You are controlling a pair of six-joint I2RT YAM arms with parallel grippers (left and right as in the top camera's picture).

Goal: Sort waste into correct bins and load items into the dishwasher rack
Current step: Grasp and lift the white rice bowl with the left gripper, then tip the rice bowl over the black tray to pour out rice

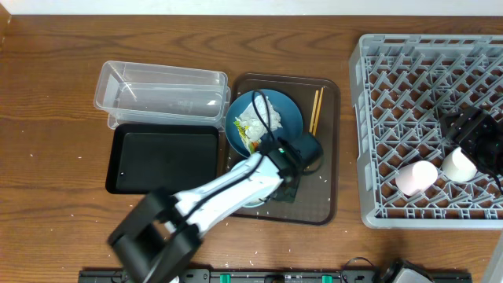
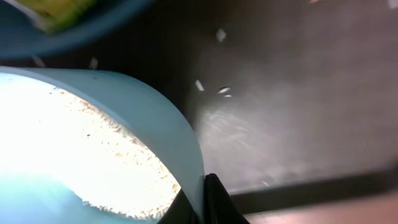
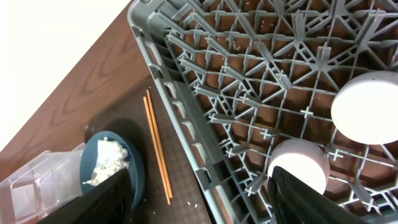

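Observation:
My left gripper (image 1: 288, 174) is over the brown serving tray and is shut on the rim of the white bowl (image 2: 163, 127), which holds white rice (image 2: 93, 155); its fingers (image 2: 208, 200) pinch the bowl wall. In the overhead view the arm hides nearly all of the bowl. The blue plate (image 1: 265, 122) carries the crumpled tissue (image 1: 255, 116) and the snack wrapper (image 1: 253, 141). The chopsticks (image 1: 317, 110) lie beside the plate. The pink cup (image 1: 415, 178) and the white cup (image 1: 458, 165) sit in the grey rack (image 1: 409, 71). My right gripper (image 1: 471, 135) hovers open and empty above them.
The clear tub (image 1: 161, 94) and the black tray (image 1: 165, 159) lie left of the brown serving tray (image 1: 326, 192). Loose rice grains (image 2: 222, 91) lie on the serving tray. The right wrist view shows the rack wall (image 3: 186, 118) next to the chopsticks (image 3: 158, 149).

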